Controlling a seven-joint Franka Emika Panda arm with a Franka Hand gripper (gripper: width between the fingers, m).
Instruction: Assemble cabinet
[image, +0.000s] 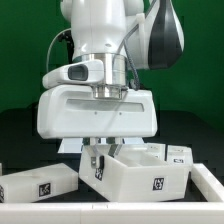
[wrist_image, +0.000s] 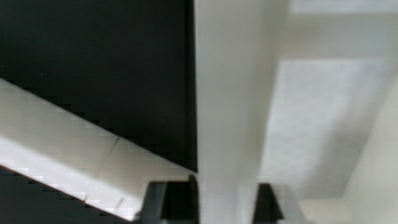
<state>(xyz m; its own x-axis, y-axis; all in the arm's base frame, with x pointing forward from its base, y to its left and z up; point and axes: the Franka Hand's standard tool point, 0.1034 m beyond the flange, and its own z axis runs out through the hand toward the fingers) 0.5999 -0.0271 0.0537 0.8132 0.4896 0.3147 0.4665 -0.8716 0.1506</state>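
Gripper (image: 97, 163): clamped on the cabinet tray's (image: 150, 172) upright wall (a dark finger (wrist_image: 169, 200) either side).
Cabinet block (image: 40, 183): apart from the tray, at the exterior view's left.

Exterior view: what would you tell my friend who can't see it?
A white robot arm reaches down over a black table, its gripper clamped on one wall of an open white box with square tags. A smaller tagged white block lies at the view's left, before a green backdrop.
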